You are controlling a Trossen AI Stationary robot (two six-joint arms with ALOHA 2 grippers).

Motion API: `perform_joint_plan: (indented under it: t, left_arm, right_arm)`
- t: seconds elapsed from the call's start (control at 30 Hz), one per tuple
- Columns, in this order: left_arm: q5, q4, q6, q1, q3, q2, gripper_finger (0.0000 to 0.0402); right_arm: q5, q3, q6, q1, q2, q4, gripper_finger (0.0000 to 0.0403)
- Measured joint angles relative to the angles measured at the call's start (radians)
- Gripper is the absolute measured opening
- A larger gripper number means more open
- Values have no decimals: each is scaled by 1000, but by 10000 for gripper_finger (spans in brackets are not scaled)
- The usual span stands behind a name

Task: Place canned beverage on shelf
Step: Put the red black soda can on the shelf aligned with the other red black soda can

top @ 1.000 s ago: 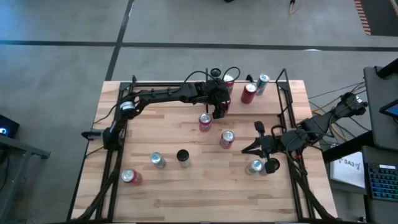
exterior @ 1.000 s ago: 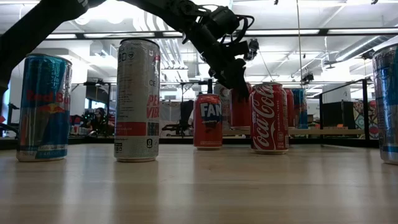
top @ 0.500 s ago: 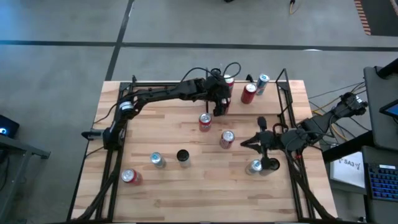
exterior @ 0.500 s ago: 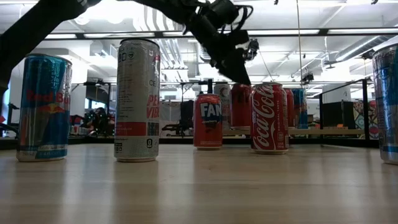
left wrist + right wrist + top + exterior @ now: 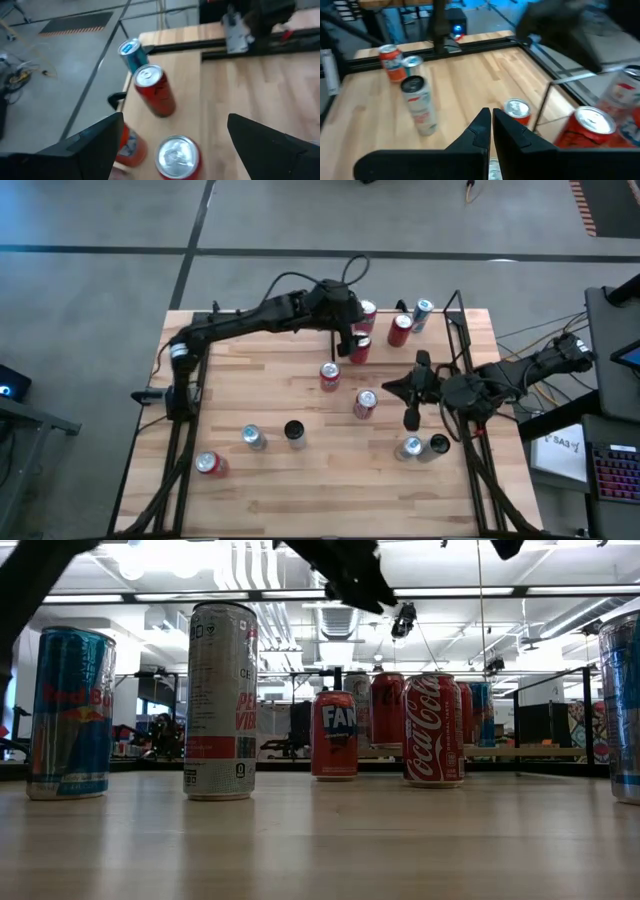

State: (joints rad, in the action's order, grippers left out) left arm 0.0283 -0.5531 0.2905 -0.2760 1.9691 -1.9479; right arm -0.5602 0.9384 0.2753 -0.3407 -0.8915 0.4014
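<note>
The shelf (image 5: pixel 440 330) is a light-wood board with black rods at the table's far right. Four cans stand on it: a red one (image 5: pixel 368 311), a red one, a blue one and a silver one. Another red can (image 5: pixel 358 349) stands upright at the shelf's left end, and also shows in the left wrist view (image 5: pixel 176 158). My left gripper (image 5: pixel 345 330) hangs open above that can (image 5: pixel 175 120), touching nothing. My right gripper (image 5: pixel 392 390) is shut and empty over the table's right half (image 5: pixel 490 120).
Several more cans stand on the tabletop: two red ones (image 5: pixel 330 375) (image 5: pixel 364 403) in the middle, a silver one (image 5: pixel 252 438), a black one (image 5: pixel 294 430), a red one (image 5: pixel 208 465) at the near left, and two (image 5: pixel 410 448) (image 5: pixel 437 445) at the near right.
My left gripper has risen from the red can at the shelf's left end and drawn a little toward the table's far edge; the can stays standing there. My right gripper has moved toward the far edge and the table's middle, turning as it went.
</note>
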Motion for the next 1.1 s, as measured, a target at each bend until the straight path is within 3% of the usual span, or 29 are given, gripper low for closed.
perform_joint_plan:
  t: [0.27, 0.57, 0.7, 1.1]
  left_arm:
    - [-5, 331, -44, 51, -383, 248, 341]
    - [-4, 789, -57, 109, -796, 485, 341]
    - [-3, 868, -67, 121, -903, 558, 341]
    - [11, 864, -122, 130, -1064, 696, 341]
  right_arm:
    - [26, 1, 3, 119, 0, 21, 9]
    - [159, 1, 4, 291, -15, 31, 9]
    - [203, 1, 3, 376, -47, 30, 9]
    - [312, 100, -14, 603, -244, 54, 9]
